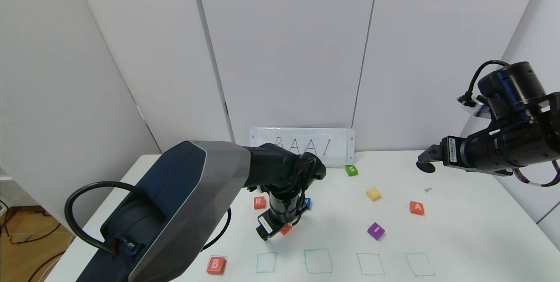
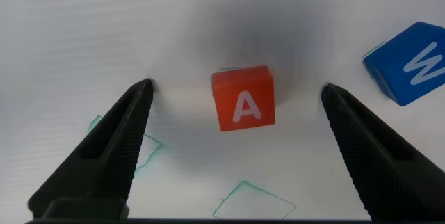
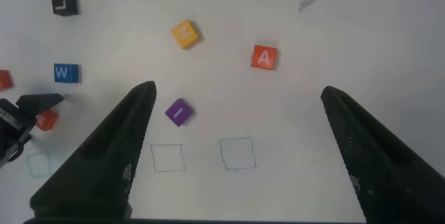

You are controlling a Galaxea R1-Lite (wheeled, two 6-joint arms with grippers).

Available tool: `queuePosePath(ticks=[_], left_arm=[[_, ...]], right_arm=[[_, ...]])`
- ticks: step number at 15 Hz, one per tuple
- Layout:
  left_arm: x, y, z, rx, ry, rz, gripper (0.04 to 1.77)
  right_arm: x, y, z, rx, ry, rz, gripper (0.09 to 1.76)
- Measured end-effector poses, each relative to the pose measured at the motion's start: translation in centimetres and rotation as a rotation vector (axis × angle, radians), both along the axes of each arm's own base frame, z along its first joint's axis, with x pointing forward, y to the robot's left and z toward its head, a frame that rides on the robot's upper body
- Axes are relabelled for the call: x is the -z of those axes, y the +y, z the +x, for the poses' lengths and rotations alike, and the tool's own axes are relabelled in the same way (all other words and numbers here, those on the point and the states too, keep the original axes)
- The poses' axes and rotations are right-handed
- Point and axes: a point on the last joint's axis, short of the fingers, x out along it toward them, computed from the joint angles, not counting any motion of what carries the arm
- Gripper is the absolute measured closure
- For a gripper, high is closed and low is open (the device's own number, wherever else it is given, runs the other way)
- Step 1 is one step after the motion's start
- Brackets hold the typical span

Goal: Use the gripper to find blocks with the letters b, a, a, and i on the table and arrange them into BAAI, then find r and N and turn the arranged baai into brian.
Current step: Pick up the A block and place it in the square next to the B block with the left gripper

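Observation:
My left gripper (image 1: 274, 231) (image 2: 236, 87) hangs open just above the table (image 1: 459, 238), its fingers straddling an orange-red A block (image 2: 243, 99) (image 1: 285, 230) without touching it. A second A block (image 1: 417, 208) (image 3: 263, 57) and the purple I block (image 1: 376, 230) (image 3: 179, 112) lie to the right. The B block (image 1: 216, 265) sits at the front left, beside the row of green squares (image 1: 318, 260). The R block (image 1: 259, 202) lies behind my left gripper. My right gripper (image 1: 426, 159) (image 3: 238, 89) is raised at the far right, open and empty. N is in view.
A blue W block (image 2: 414, 62) (image 1: 308, 203) lies close beside my left gripper. Yellow (image 1: 373, 193) N and green S (image 1: 351, 170) blocks sit farther back, with a black L block (image 3: 64, 3) too. A BAAI sign (image 1: 302, 146) stands at the back edge.

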Motion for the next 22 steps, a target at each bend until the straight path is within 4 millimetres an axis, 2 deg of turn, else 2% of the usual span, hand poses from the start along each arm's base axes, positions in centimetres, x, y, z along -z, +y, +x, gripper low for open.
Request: queuePosePath(ticks=[4,5,7,9,11,13,22], left_arm=[[0.25,-0.11,-0.11,0.004,0.008,0.007,0.09],[0.33,-0.08,-0.18,0.006,0.015,0.013,0.18],[0.45,0.0,-0.24,0.007,0.024,0.021,0.52],[0.54,-0.01,-0.22,0.008,0.024,0.023,0.79],[0.68,-0.07,-0.22,0.01,0.025,0.025,0.98],[0.76,-0.14,-0.26,0.014,0.025,0.028,1.31],[0.43,0.06,-0.74,0.028,0.044,0.062,1.31]], right_arm=[[0.0,0.02,0.0,0.0,0.0,0.0,0.14],[0.0,0.01,-0.01,0.0,0.0,0.0,0.14],[0.0,0.01,0.0,0.0,0.0,0.0,0.14],[0.0,0.02,-0.01,-0.001,0.0,0.0,0.14],[0.0,0.0,0.0,0.0,0.0,0.0,0.14],[0.0,-0.01,-0.01,0.0,0.0,0.0,0.14],[-0.13,-0.07,-0.04,0.002,-0.004,0.001,0.14]])
